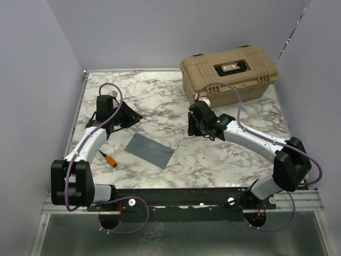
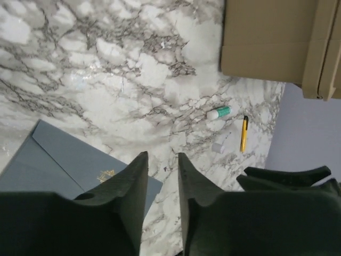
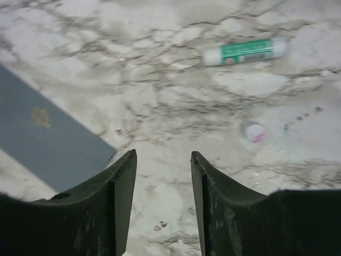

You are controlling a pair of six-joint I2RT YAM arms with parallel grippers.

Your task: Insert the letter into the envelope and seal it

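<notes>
Top external view: the flat slate-grey paper envelope [image 1: 150, 150] is lying closed on the marble tabletop [image 1: 160, 104], letter unseen, presumably inside; left claw [image 2: 162, 160] and right claw [image 3: 162, 157] are being held parted, empty

Slate blue-grey envelope [image 1: 150, 150] flat on the marble table [image 1: 224, 154]

It lies alone at the table's front-centre, turned askew to the edges. Its triangular flap is folded flat, with faint creases running in toward a small gold mark [image 3: 40, 116] at its middle. All corners are down and nothing touches it.
</notes>
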